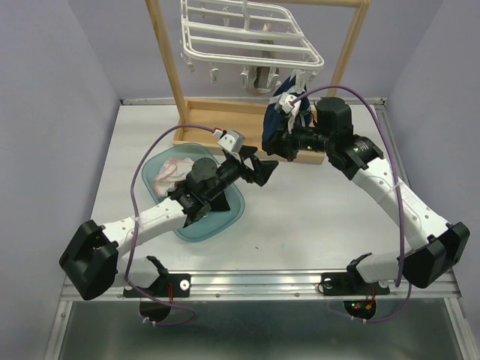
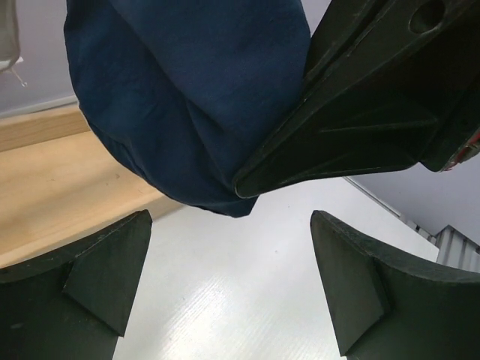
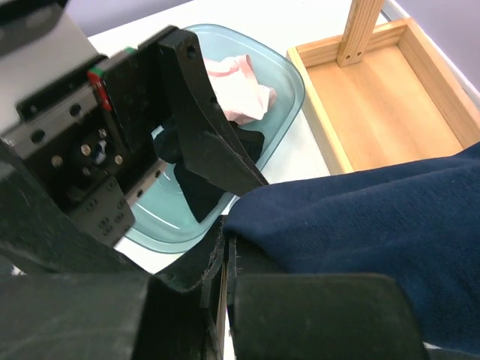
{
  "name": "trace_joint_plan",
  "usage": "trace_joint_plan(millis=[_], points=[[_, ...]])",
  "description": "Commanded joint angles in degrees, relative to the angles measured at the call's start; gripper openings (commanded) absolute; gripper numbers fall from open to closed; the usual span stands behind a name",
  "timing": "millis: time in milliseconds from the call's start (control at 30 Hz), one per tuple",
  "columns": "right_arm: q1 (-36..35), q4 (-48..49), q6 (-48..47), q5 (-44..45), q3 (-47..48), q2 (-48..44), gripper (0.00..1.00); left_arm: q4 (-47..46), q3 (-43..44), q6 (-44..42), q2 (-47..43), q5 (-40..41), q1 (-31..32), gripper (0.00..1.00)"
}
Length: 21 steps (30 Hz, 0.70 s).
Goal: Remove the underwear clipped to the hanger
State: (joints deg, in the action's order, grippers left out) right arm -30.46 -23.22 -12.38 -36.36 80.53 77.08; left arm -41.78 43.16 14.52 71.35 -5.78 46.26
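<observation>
1. While both arms reach across it, the white counter (image 1: pixel 322 225) carries everything else in the overhead view.
2. A light wooden stand (image 1: pixel 166 67) rises at 12 o'clock on the counter, and its shallow box base (image 1: pixel 217 112) lies flat on the surface.
3. The white hanger (image 1: pixel 247 34) sits high between the stand's posts, with small clips dangling under its parallel bars. A grey piece (image 1: pixel 262 77) hangs below the bars, too small to make out further.
4. A blue-green see-through dish (image 1: pixel 229 214) lies at 9 o'clock, partly under the left arm. In it are a pale pink garment (image 1: pixel 169 174) and, seen from the right wrist, a black garment (image 3: pixel 202 187).
5. The navy underwear (image 1: pixel 283 105) hangs at 1 o'clock, below the hanger's near right corner and over the front edge of the base. Its top reaches the clips, but I cannot tell whether a clip is gripping it.
6. The right tool (image 1: pixel 274 141), coming in from 3 o'clock, is clamped tight on the lower part of the navy underwear.
7. The left tool (image 1: pixel 259 169) stands wide apart and holds nothing. It sits near the navy underwear, at 7 o'clock from it. In its own wrist view the cloth hangs above the gap between its fingers.
</observation>
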Motion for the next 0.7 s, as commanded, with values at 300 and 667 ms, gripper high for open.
trace_joint_plan(millis=[300,667], points=[[-0.30,4.41,5.88,-0.20,2.88,-0.79,0.01,-13.84,4.22,-5.03,5.20,8.68,1.38,0.67],[-0.30,5.29,7.46,-0.65,1.82,-1.40,0.02,-18.07,4.57,-6.00,7.66,7.01,1.38,0.00]])
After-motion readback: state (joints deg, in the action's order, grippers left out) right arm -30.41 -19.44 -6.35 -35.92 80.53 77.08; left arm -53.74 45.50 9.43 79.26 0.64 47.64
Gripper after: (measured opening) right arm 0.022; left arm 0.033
